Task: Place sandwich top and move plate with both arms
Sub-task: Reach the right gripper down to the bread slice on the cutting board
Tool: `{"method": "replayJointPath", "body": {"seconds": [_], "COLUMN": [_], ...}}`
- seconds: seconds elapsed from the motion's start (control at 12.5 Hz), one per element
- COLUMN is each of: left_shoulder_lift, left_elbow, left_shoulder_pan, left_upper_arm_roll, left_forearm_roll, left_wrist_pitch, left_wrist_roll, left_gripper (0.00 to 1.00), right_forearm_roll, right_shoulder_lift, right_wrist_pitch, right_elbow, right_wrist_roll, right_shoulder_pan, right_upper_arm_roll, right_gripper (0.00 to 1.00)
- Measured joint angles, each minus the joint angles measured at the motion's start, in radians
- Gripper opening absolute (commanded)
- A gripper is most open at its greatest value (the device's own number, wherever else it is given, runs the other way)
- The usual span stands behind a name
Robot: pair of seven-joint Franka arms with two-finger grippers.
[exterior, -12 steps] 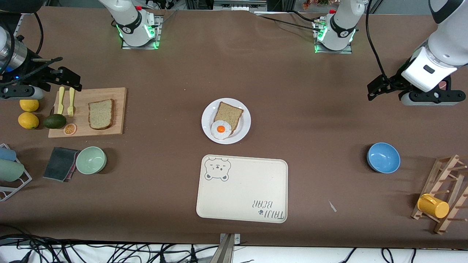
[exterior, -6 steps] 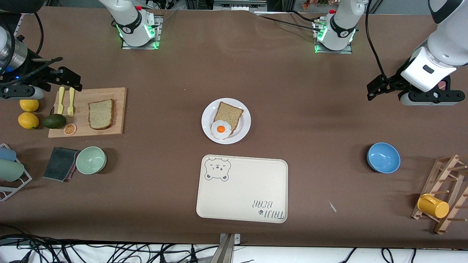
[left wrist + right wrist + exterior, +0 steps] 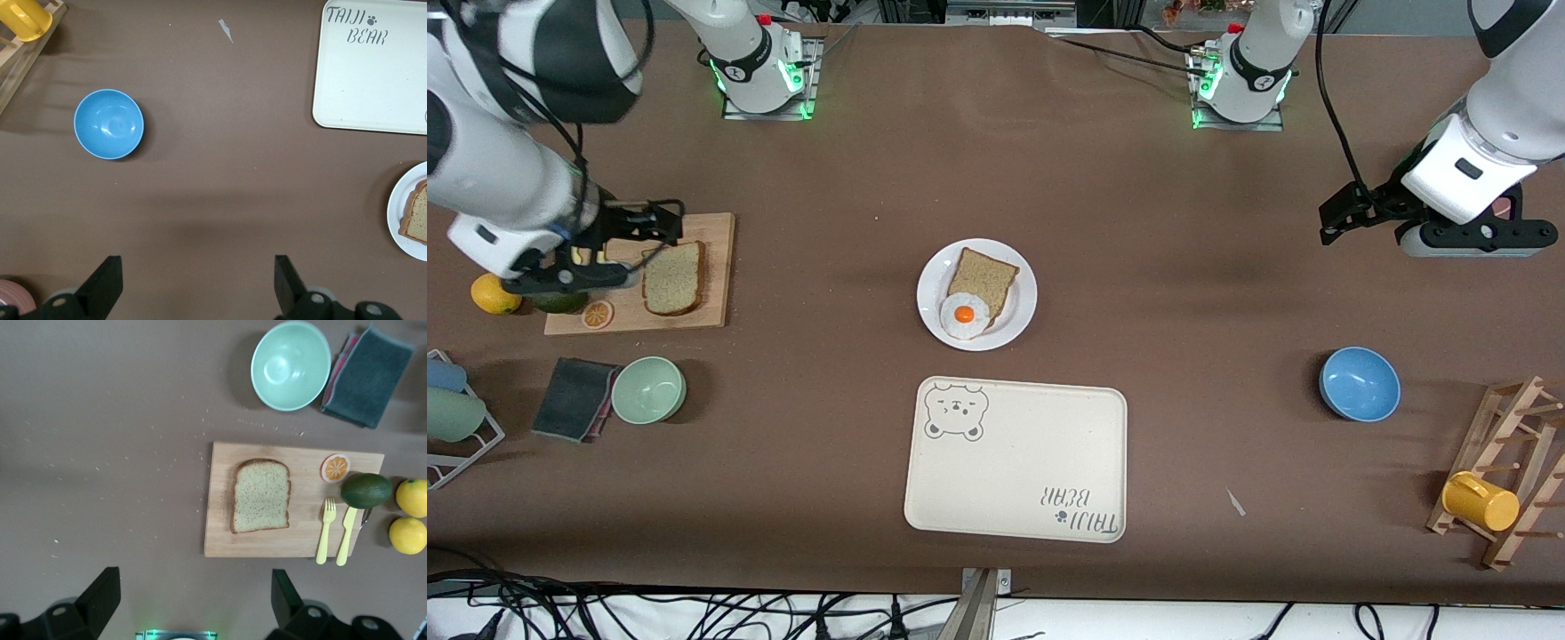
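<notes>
The sandwich top (image 3: 671, 277) (image 3: 261, 495) lies flat on a wooden board (image 3: 716, 267) toward the right arm's end of the table. My right gripper (image 3: 663, 222) (image 3: 193, 595) hangs open above the board, beside the slice, with nothing between its fingers. The white plate (image 3: 1021, 313) (image 3: 397, 208) sits mid-table and carries another bread slice (image 3: 983, 276) with a fried egg (image 3: 964, 316) on it. My left gripper (image 3: 1347, 216) (image 3: 197, 280) waits open and empty over bare table at the left arm's end.
A cream bear-printed tray (image 3: 1014, 462) lies nearer the camera than the plate. A green bowl (image 3: 648, 389) and dark cloth (image 3: 574, 397) sit nearer the camera than the board. A blue bowl (image 3: 1359, 383) and a wooden rack with a yellow cup (image 3: 1480, 500) stand at the left arm's end.
My right arm has swung in from the table's end and its gripper now hangs over the board, covering the fork and knife. The left arm has barely moved.
</notes>
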Motion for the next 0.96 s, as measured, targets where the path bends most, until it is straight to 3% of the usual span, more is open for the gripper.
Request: {"method": "replayJointPath", "body": {"seconds": [0.16,0.4,0.56,0.96], "left_shoulder_lift": [0.0,0.0,0.0,0.001], "left_elbow": [0.0,0.0,0.001,0.001], "left_shoulder_pan": [0.0,0.0,0.001,0.002], "left_upper_arm_roll": [0.0,0.0,0.001,0.001], "left_forearm_roll": [0.0,0.0,0.0,0.0], "left_wrist_pitch": [0.0,0.0,0.0,0.0], "left_wrist_roll": [0.0,0.0,0.0,0.0], "left_gripper": [1.0,1.0,1.0,1.0], "right_forearm_roll": [-0.013,-0.041,-0.087,-0.139], "right_shoulder_lift": [0.027,0.01,0.019,0.126], "right_wrist_pitch": [0.09,0.325,0.395,0.451], "right_elbow": [-0.08,-0.31,-0.429,-0.472], "right_wrist_roll": [0.001,0.01,0.068,0.201], "right_shoulder_pan": [-0.002,-0.005,-0.01,-0.008], "right_upper_arm_roll": [-0.013,-0.068,-0.086,-0.097], "right_gripper": [1.0,1.0,1.0,1.0]}}
